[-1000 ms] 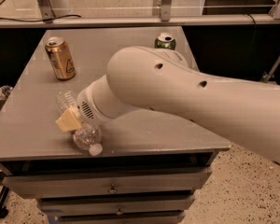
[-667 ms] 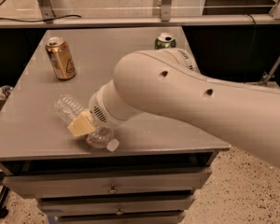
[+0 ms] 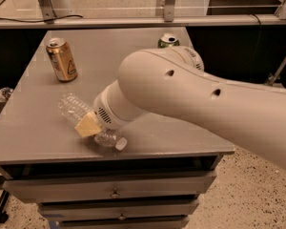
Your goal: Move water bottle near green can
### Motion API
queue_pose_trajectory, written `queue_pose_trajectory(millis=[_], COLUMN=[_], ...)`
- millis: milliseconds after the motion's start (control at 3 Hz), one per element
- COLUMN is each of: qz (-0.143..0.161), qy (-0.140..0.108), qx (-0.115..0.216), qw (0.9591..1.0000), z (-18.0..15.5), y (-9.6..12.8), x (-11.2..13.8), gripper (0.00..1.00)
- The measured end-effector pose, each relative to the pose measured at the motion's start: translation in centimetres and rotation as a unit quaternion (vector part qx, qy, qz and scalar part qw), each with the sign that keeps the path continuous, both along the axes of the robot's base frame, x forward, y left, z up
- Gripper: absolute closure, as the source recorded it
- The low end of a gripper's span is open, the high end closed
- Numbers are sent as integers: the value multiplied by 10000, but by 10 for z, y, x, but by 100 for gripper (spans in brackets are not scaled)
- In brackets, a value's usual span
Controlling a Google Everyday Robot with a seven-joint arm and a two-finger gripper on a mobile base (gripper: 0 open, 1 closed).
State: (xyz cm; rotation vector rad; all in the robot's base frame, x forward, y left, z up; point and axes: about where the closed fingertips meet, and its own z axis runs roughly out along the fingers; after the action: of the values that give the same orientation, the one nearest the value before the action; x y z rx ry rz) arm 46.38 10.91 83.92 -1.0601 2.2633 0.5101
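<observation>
So here's the setup: the water bottle [image 3: 71, 107] is lying on its side on the grey tabletop [image 3: 114, 51], close to the front edge and a bit left of the middle. It sits at a diagonal, with the white cap [image 3: 120, 143] pointing at the front edge and the clear ribbed bottom angled back toward the left edge.

The gripper [image 3: 88, 126] is right down on the middle of the bottle, with a tan bit of it sitting against the plastic. It has hold of the bottle, though honestly I can't tell how far it's spread, because the wrist covers most of that. The label band is hidden under there too.

The big white arm [image 3: 205, 99] comes in from the right and crosses over the right half of the table.

The green can [image 3: 168, 40] stands upright way back at the back edge, right of centre, with only its silver top and a little green peeking out behind the arm. It's well apart from the bottle. A gold-orange can [image 3: 61, 59] stands upright near the back left corner.

There are drawers [image 3: 114, 187] under the front edge.
</observation>
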Motion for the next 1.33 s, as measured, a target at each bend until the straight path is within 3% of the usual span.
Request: queue_pose_trajectory(millis=[333, 667, 1000, 1333], qz=[-127, -427, -565, -564], qy=[-250, -569, -734, -734], qx=[-267, -585, -1036, -1036], qw=[9992, 9957, 9903, 9903], z=[6, 32, 58, 58], y=[-47, -137, -224, -224], x=[11, 20, 20, 20], gripper=[100, 100, 100, 100])
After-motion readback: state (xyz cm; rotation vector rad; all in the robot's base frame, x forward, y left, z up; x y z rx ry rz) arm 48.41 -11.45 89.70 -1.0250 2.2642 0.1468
